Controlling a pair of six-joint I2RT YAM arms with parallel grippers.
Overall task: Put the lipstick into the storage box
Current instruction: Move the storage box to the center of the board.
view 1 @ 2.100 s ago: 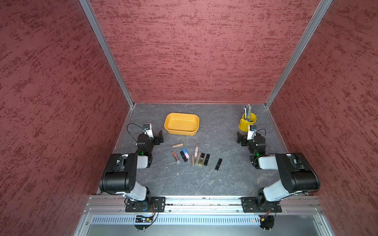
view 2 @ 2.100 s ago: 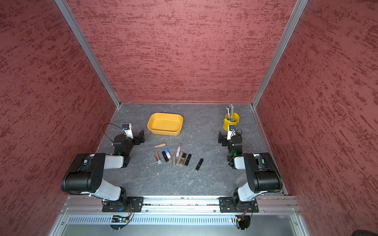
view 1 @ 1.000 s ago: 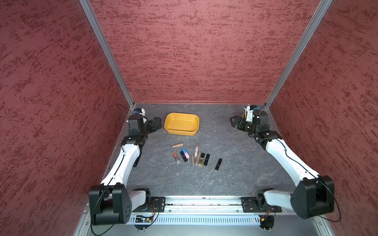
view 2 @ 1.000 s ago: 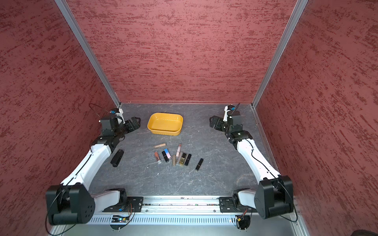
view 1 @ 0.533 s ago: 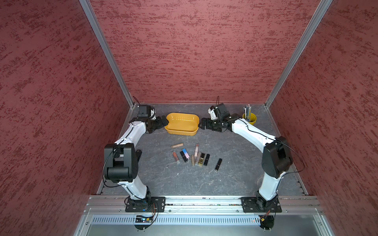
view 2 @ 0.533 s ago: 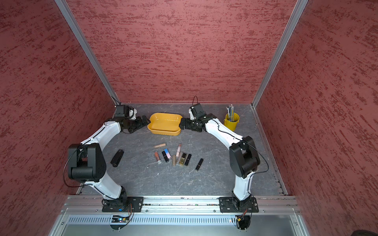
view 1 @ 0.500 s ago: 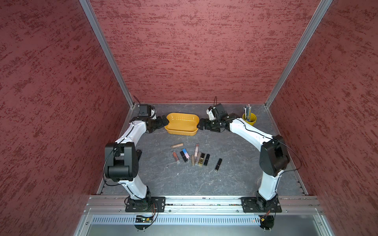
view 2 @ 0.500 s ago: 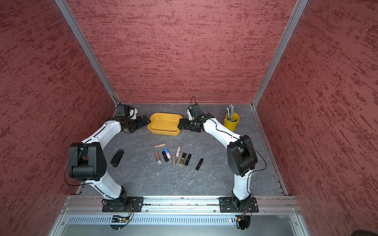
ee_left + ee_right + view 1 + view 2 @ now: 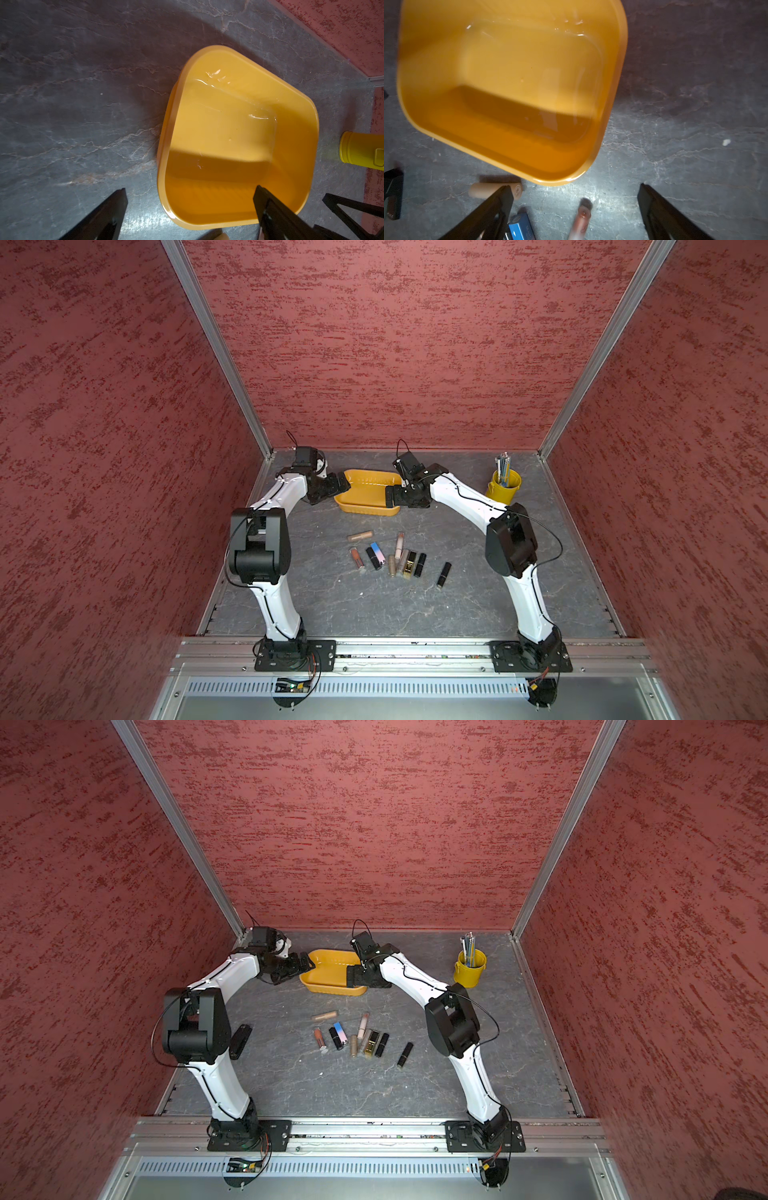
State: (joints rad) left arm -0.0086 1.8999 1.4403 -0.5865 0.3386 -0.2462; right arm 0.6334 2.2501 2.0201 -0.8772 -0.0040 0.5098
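Top view: left gripper (image 9: 341, 488) sits at the left end of the storage box (image 9: 368, 511), jaws spread wide, gripping nothing. Left wrist view shows one jaw over the box's inside, the other over the table (image 9: 332, 605). Right gripper (image 9: 390, 498) is at the box's right end, jaws wide too, nothing held. Lipsticks (image 9: 409, 563) lie on the table, ctr frame, below the box & outside it.

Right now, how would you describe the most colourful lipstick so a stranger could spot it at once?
Start at the yellow storage box at the back of the grey table. In front of it lies a loose row of lipsticks. The one you want is the blue-to-pink lipstick, the only one with fading colours; its neighbours are plain black, brown or beige.
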